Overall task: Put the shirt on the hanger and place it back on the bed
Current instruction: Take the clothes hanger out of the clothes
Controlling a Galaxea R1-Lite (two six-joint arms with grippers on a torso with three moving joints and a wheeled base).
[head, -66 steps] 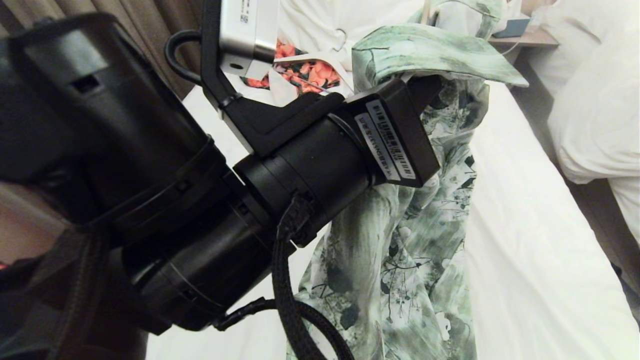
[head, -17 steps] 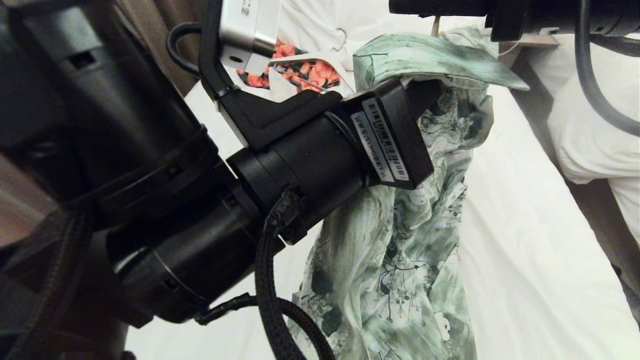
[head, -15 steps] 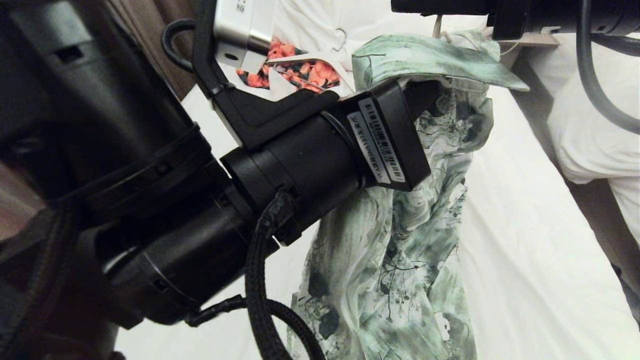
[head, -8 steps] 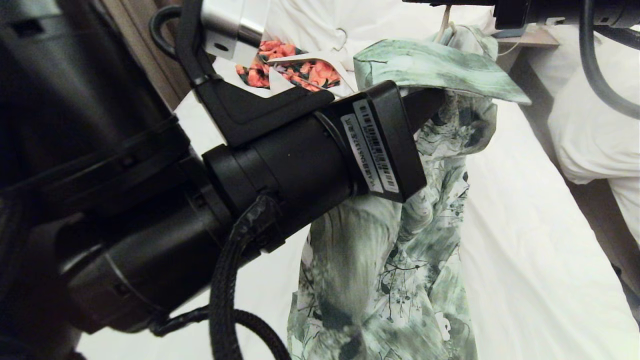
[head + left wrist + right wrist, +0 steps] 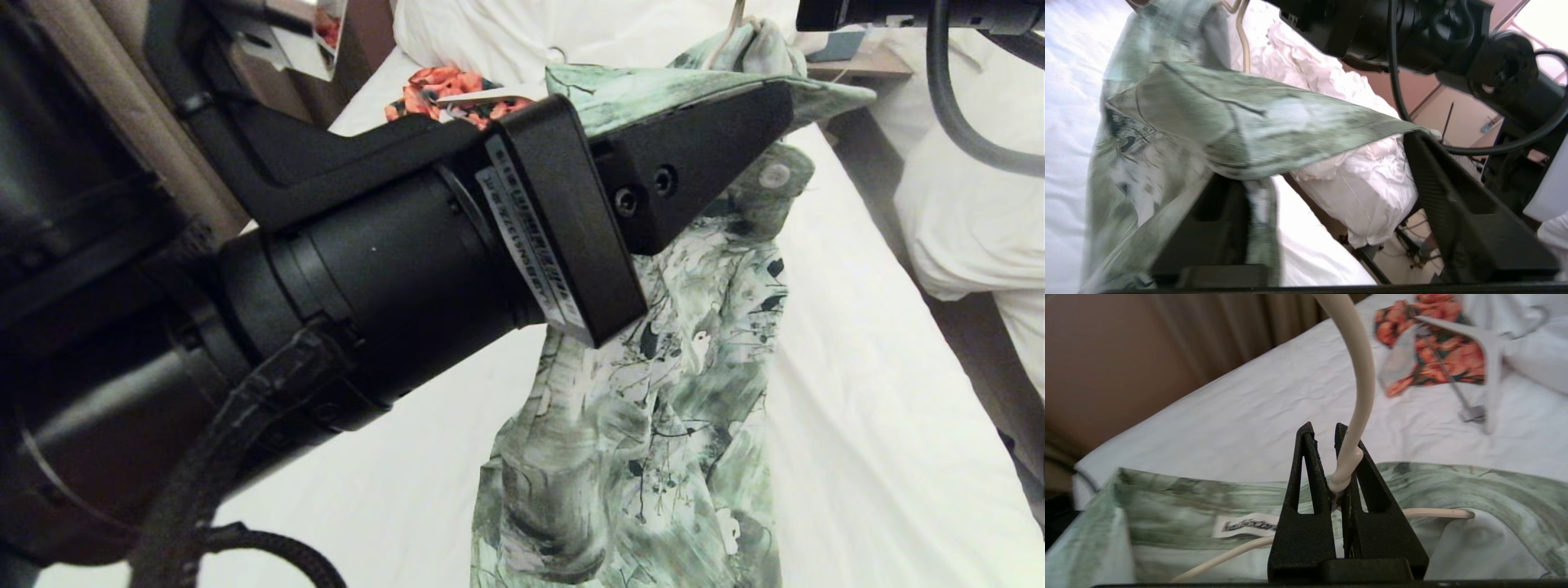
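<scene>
Shirt hanging at centre over bed; hanger at 12 o'clock inside its collar; second garment on bed at 11 o'clock; pillows at 3 o'clock.

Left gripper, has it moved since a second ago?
Yes. The left gripper has shifted up-right at the green shirt's collar, its jaws now spread, releasing the shirt.

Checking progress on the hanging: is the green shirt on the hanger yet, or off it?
On it. The hanger runs inside the shirt collar, with the right gripper shut on its neck.
</scene>
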